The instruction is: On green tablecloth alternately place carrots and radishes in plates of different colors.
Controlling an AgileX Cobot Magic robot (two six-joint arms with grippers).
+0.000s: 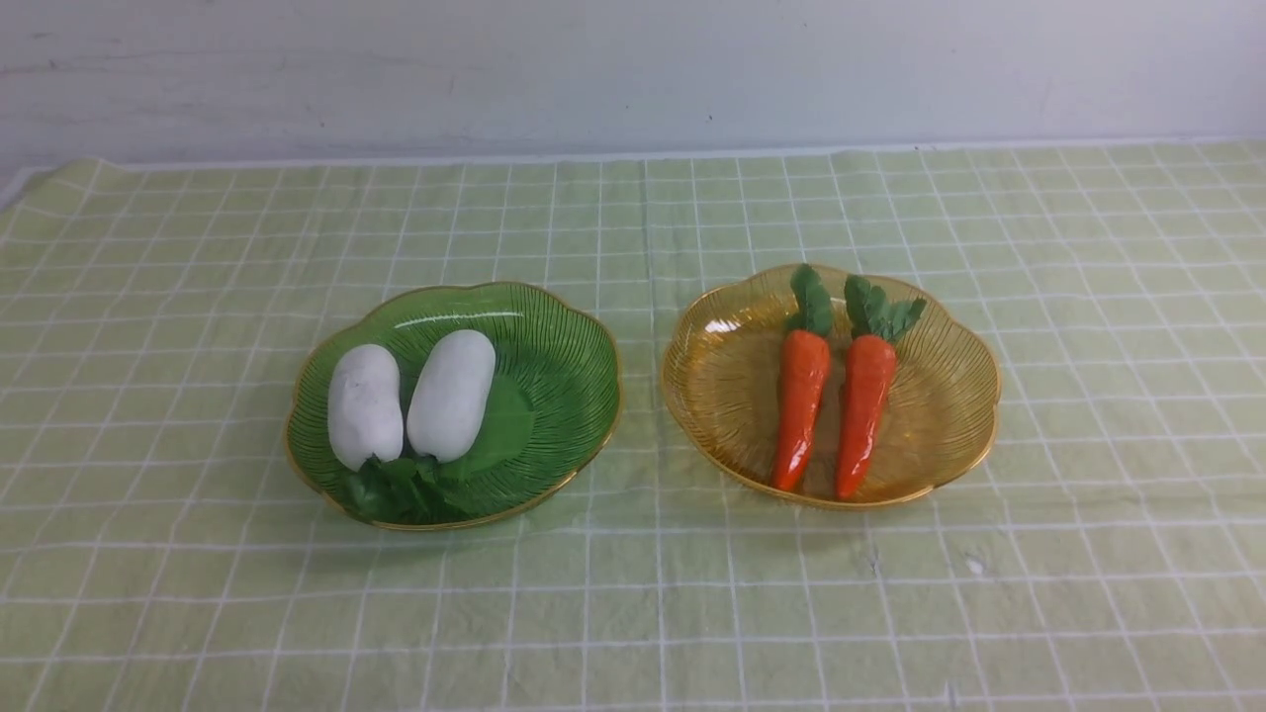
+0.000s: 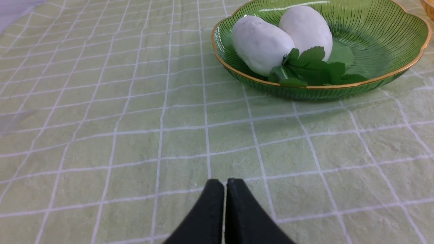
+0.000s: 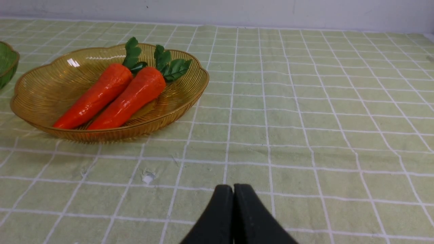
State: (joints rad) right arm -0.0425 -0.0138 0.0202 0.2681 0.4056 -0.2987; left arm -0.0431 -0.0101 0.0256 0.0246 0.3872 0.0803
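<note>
Two white radishes (image 1: 365, 403) (image 1: 451, 394) lie side by side in the green plate (image 1: 569, 376), their leaves toward the near rim. Two orange carrots (image 1: 799, 405) (image 1: 863, 410) lie in the amber-yellow plate (image 1: 712, 381), leafy tops pointing away. Both plates rest on the green tablecloth (image 1: 633, 593). In the left wrist view my left gripper (image 2: 225, 183) is shut and empty, above bare cloth short of the green plate (image 2: 390, 37) and its radishes (image 2: 261, 44). In the right wrist view my right gripper (image 3: 233, 188) is shut and empty, to the side of the amber plate (image 3: 44, 91) with its carrots (image 3: 130, 96). Neither arm appears in the front view.
A pale wall (image 1: 633, 69) rises behind the cloth's far edge. A small white mark (image 3: 148, 177) shows on the cloth between my right gripper and the amber plate. The cloth is slightly wrinkled.
</note>
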